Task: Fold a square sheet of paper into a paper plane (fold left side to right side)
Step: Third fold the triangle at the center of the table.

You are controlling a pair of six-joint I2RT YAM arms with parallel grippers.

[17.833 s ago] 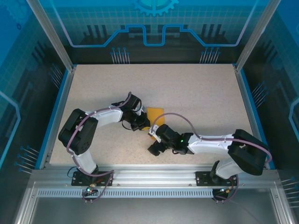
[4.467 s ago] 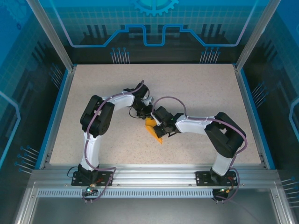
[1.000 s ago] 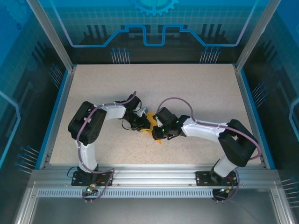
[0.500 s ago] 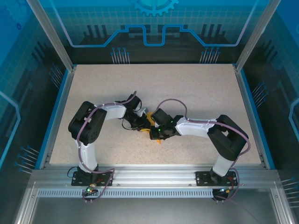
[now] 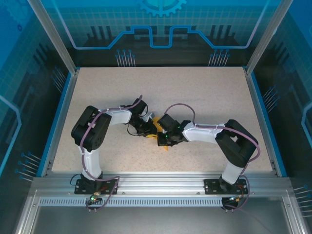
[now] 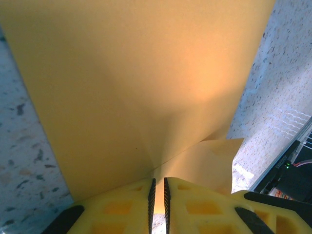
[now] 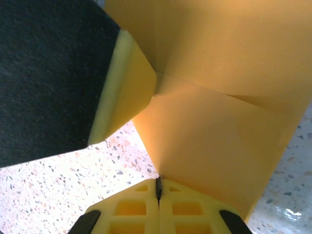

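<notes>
Speckled desk lies under the orange square sheet of paper, lifted near the desk's middle. The left pincer only touches it and the right pincer pinches it tight. Pulling hard could rip it or make the fold crooked.

The sheet of paper sits near the middle of the table, a little below the centre of the top view. The left gripper is just left of it and the right gripper just right and lower, both touching it. In the left wrist view the sheet rises from behind the fingertips at bottom centre, with table on either side. In the right wrist view it spreads up and right from the fingertips, and the left gripper's finger touches it at upper left.
</notes>
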